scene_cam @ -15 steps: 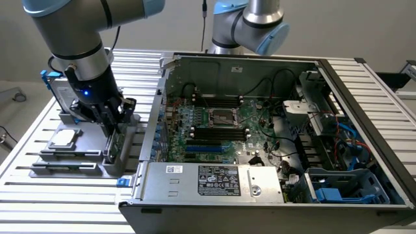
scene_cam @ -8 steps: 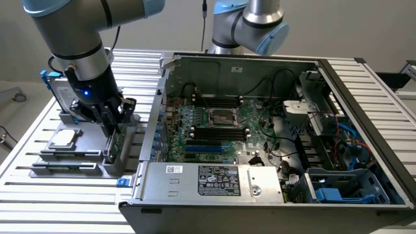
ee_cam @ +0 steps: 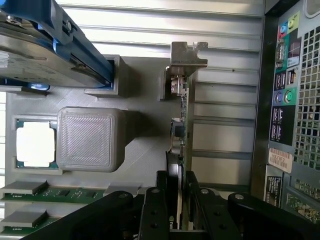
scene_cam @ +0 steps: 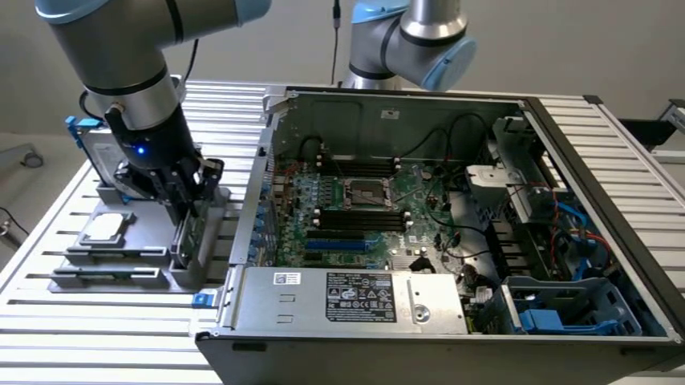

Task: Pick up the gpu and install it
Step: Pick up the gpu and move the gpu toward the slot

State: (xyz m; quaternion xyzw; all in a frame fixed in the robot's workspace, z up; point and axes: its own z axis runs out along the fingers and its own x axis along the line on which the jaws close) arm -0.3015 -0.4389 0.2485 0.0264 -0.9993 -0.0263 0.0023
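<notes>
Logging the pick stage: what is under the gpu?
The gpu stands on edge in the grey holder, which sits on the slatted table. Its lower edge is hidden down in the holder; the gripper covers one end.

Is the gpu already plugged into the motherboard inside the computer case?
No, the gpu stands on edge in the gray holder outside the computer case, with the gripper right at it.

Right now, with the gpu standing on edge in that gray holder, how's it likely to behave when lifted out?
The gpu looks like a thin rigid board, so it should probably stay stiff, not flop. Standing on edge in the gray holder, it would likely tip if let go unsupported. Exposed components along its edge suggest it's fragile.
</notes>
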